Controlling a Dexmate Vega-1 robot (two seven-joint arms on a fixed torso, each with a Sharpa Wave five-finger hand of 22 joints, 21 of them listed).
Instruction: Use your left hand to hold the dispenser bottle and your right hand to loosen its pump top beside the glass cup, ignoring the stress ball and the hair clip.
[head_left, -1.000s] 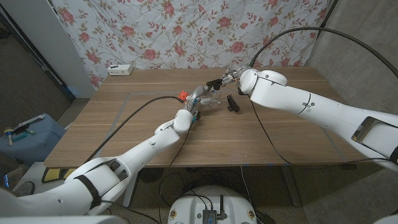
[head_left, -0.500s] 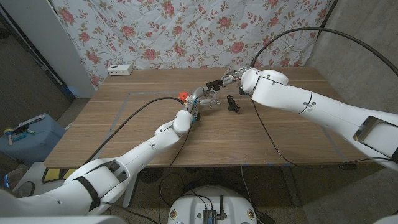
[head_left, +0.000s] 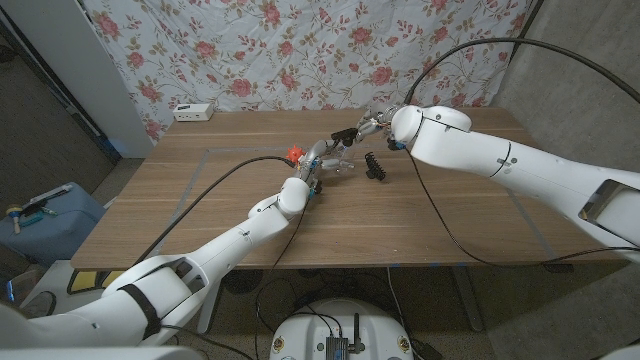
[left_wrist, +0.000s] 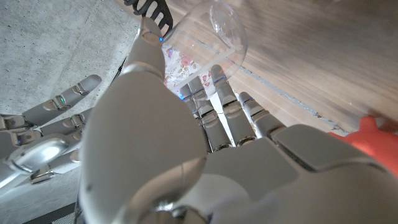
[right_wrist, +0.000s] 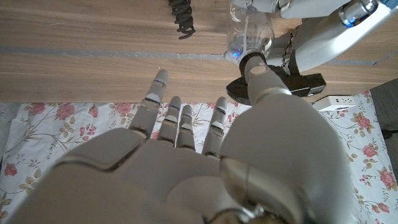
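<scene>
My left hand (head_left: 317, 160) grips the clear dispenser bottle (right_wrist: 244, 36) upright near the table's middle, its fingers (left_wrist: 214, 106) wrapped round the bottle (left_wrist: 205, 56). The black pump top (head_left: 344, 133) sticks out above that hand. My right hand (head_left: 372, 122) reaches in from the right, with its thumb (right_wrist: 256, 70) and nearest finger pinching the pump top (right_wrist: 292, 84) while the other fingers stay spread. The glass cup (head_left: 347, 162) stands just right of the bottle and is hard to tell apart from it.
A black hair clip (head_left: 376, 166) lies right of the cup, also seen as the hair clip (right_wrist: 180, 15). The red stress ball (head_left: 294, 153) sits just left of my left hand. A white power strip (head_left: 191, 112) lies at the far left edge, before the floral curtain.
My right forearm has swung up and away from the table while the hand stayed at the pump top. The left hand and bottle have not moved.
</scene>
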